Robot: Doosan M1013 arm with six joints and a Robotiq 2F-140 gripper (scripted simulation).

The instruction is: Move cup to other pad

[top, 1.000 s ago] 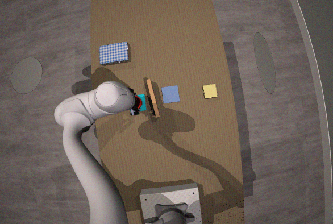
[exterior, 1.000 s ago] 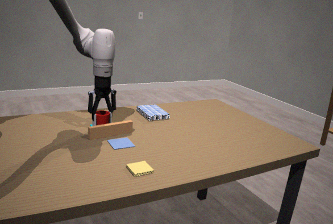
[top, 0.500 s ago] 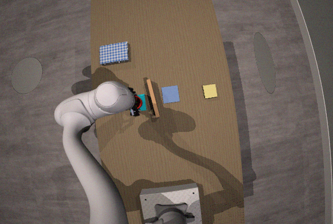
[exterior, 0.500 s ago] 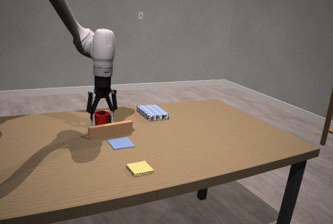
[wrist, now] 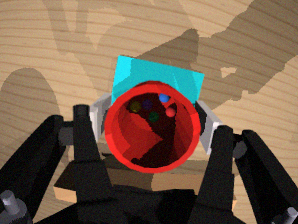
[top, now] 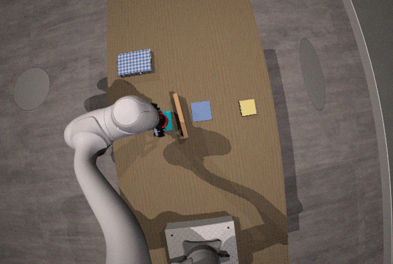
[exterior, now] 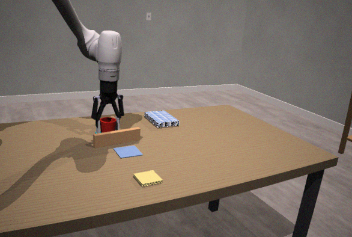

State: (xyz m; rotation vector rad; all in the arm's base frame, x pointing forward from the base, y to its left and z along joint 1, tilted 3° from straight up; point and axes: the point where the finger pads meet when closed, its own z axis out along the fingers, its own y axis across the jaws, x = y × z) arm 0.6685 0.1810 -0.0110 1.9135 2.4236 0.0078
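Note:
The red cup (wrist: 152,125) stands upright on the teal pad (wrist: 160,79), on the arm's side of the wooden rail (top: 180,115). Several coloured marbles (wrist: 156,106) lie in its bottom. In the side view the cup (exterior: 107,124) stands just behind the rail (exterior: 116,137). My gripper (wrist: 152,109) points straight down around the cup, one finger on each side. The fingers stand slightly apart from the cup wall, so the gripper is open. From above, the wrist hides most of the cup (top: 163,118) and part of the teal pad (top: 169,120).
A blue pad (top: 201,110) lies just beyond the rail, and a yellow pad (top: 247,107) lies further right. A blue-checkered block (top: 134,62) sits at the far left of the table. The robot base (top: 201,240) stands at the near edge.

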